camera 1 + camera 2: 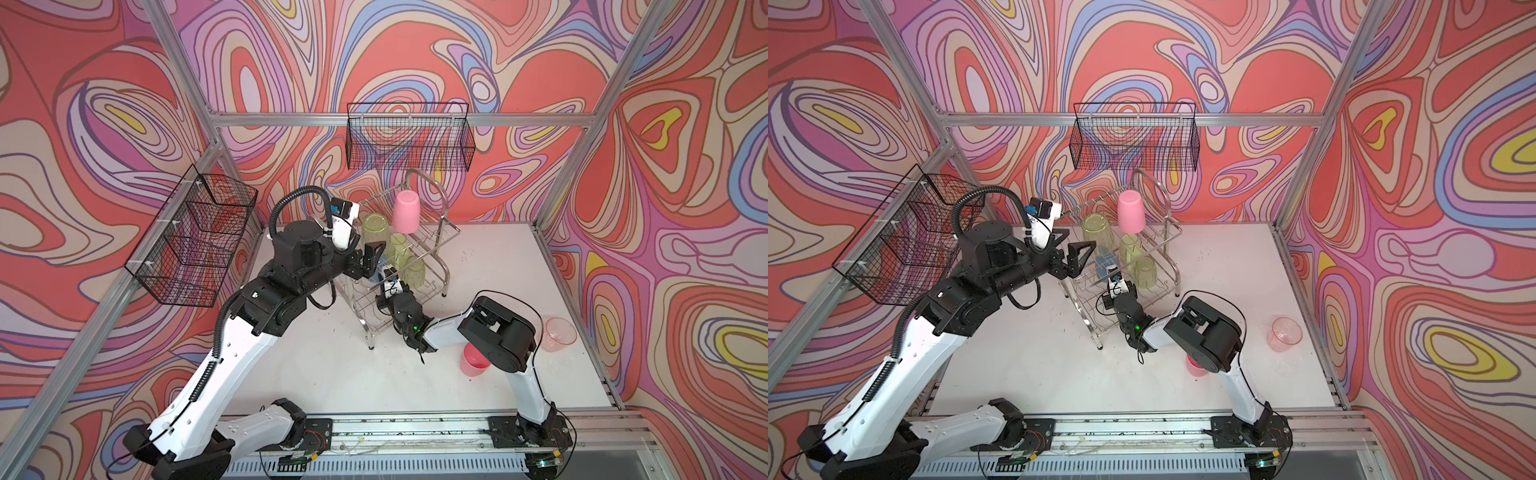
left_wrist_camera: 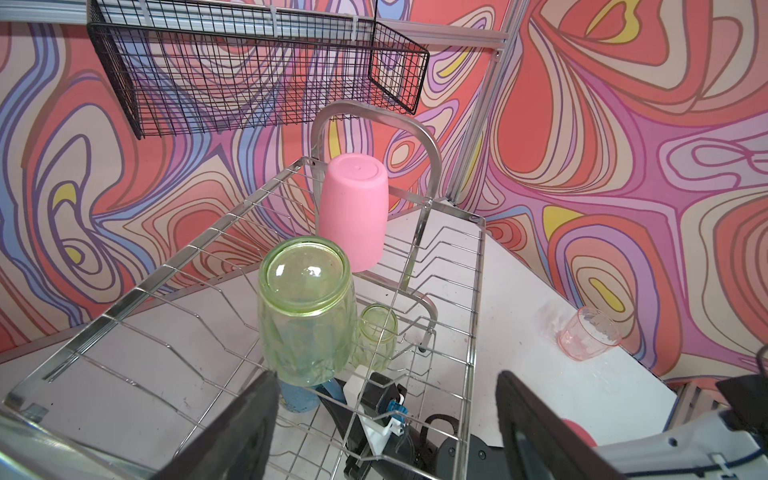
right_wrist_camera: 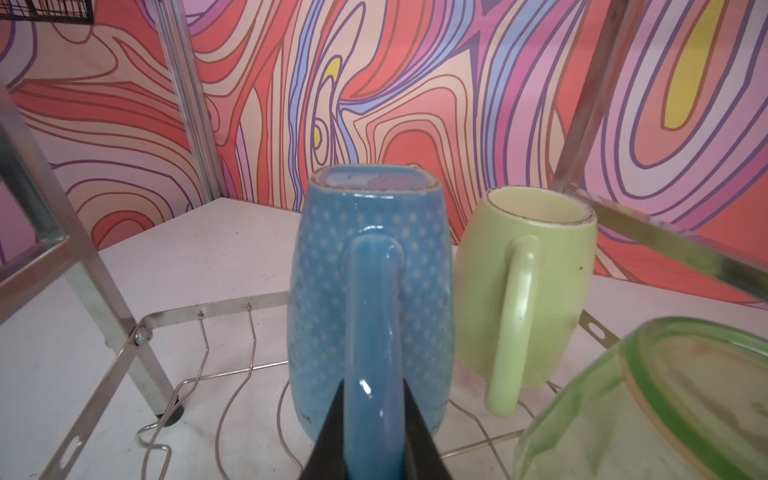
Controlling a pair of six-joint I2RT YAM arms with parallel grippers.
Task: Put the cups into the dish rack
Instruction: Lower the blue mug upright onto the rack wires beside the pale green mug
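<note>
The silver dish rack (image 1: 432, 232) (image 1: 1169, 245) stands mid-table. On its upper tier a pink tumbler (image 1: 406, 210) (image 2: 353, 212) and a clear green cup (image 1: 374, 230) (image 2: 305, 307) rest upside down. The lower tier holds a pale-green mug (image 3: 528, 291) and another clear green cup (image 3: 644, 407) (image 1: 1145, 270). My right gripper (image 3: 374, 399) reaches into that tier, shut on the handle of the inverted blue mug (image 3: 365, 270) (image 1: 1102, 264). At the rack's left end, by the upper tier, my left gripper (image 2: 386, 376) (image 1: 372, 259) is open and empty.
A pink tumbler (image 1: 473, 359) stands upright on the table, partly behind the right arm's elbow. A clear pinkish cup (image 1: 559, 332) (image 2: 590, 332) sits near the right wall. Black mesh baskets hang on the back wall (image 1: 409, 137) and the left wall (image 1: 195, 237).
</note>
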